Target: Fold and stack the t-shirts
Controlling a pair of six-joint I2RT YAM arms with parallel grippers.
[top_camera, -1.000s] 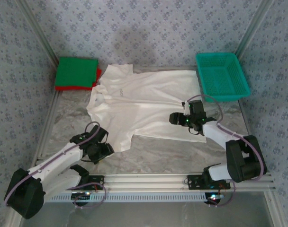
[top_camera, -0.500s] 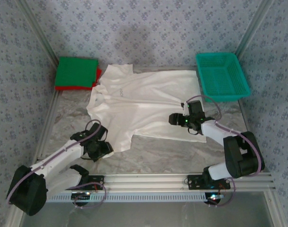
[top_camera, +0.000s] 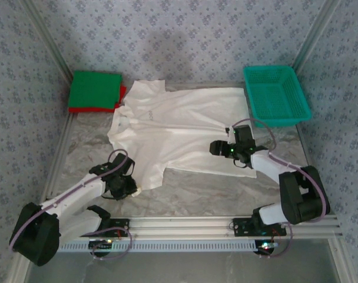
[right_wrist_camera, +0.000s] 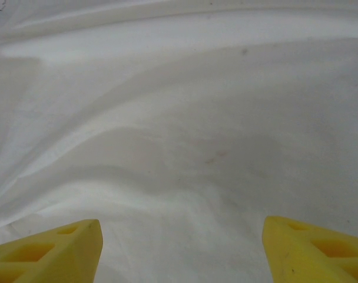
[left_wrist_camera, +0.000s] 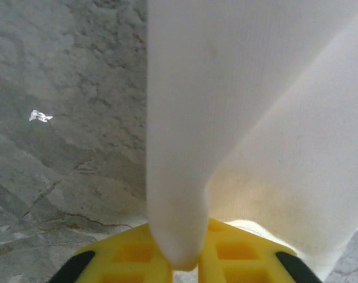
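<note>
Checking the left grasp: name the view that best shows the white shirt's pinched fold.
Left wrist: a fold of the white shirt sits clamped between the yellow left fingers, close up. Top external shows them at the shirt's near edge, the pinch too small to judge. Right wrist shows flat cloth between the spread right fingers.

Teal mesh basket [top_camera: 268, 68] sits in the far right corner of the worktop [top_camera: 208, 191], which has a crinkly grey cover. Blue flowery wallpaper [top_camera: 185, 35] all round, metal rail [top_camera: 185, 223] along the near edge. Tiny white scrap [left_wrist_camera: 40, 116] lying on the cover.
</note>
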